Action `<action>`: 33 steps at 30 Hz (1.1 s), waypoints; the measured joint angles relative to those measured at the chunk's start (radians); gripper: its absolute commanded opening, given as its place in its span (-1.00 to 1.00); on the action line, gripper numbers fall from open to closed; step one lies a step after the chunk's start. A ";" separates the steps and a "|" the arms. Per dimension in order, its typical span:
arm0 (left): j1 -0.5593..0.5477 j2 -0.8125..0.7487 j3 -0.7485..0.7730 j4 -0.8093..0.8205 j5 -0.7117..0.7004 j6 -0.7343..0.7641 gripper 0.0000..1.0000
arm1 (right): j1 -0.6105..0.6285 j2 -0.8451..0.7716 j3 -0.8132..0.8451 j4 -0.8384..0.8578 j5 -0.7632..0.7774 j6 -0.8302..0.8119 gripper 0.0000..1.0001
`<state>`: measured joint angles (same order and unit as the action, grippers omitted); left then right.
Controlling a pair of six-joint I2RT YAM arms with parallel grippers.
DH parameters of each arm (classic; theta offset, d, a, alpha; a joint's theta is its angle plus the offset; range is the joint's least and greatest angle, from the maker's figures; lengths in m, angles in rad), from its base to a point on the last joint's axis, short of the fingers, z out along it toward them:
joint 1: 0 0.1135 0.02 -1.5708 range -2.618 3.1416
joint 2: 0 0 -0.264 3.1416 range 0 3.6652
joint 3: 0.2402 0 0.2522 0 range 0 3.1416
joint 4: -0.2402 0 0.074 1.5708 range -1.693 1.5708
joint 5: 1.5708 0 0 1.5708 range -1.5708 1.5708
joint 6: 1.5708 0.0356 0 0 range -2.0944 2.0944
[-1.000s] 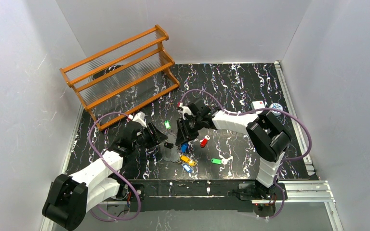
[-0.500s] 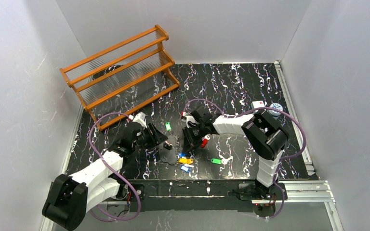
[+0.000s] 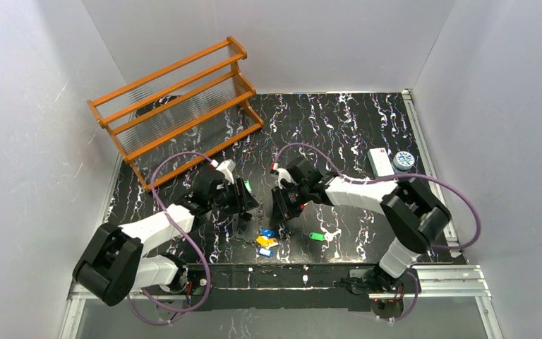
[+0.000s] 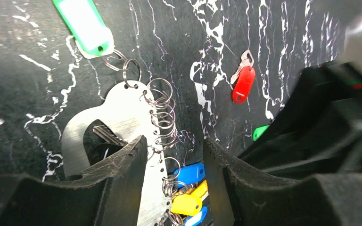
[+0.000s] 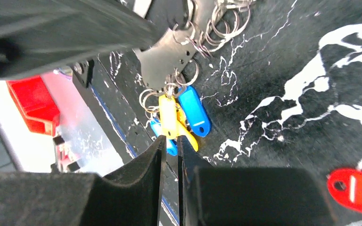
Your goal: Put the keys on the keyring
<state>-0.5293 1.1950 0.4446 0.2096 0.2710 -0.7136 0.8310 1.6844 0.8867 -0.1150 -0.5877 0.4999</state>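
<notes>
**Keyring and keys between the two grippers**

The flat pale-grey metal keyring point(image 4: 122, 113), edged with small wire split rings, sits near the front centre of the black white-veined tabletop point(image 3: 339, 127). A green-tagged key point(image 4: 85, 23) links to one end. The blue-tagged keys point(image 5: 194, 110) and a yellow-tagged key point(image 5: 168, 115) hang from the other.

The left gripper point(image 4: 174, 146) has its jaws partly apart, one finger over the plate and the other clear of its ringed edge. The right gripper point(image 5: 170, 141) is drawn to a narrow slit above the tabletop, touching no key.

A red-tagged key point(image 4: 243, 84) and a second green-tagged key point(image 3: 316, 236) lie loose, apart from the keyring.
</notes>
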 measured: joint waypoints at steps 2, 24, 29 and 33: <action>-0.016 0.034 0.016 0.000 0.002 0.019 -0.11 | -0.003 -0.050 0.000 -0.009 0.043 -0.001 -0.55; -0.168 0.144 0.059 -0.003 0.004 0.064 -0.36 | -0.062 -0.500 -0.204 0.037 0.501 0.039 -0.51; -0.200 0.130 0.053 -0.003 0.003 0.044 -0.42 | -0.070 -0.463 -0.204 0.044 0.460 0.051 -0.32; -0.212 0.129 0.051 -0.010 0.000 0.040 -0.43 | -0.082 -0.443 -0.204 0.066 0.426 0.066 -0.31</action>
<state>-0.7418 1.3239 0.4961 0.2001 0.2707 -0.6731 0.7494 1.2411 0.6827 -0.0490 -0.1619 0.5659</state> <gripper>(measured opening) 0.289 0.343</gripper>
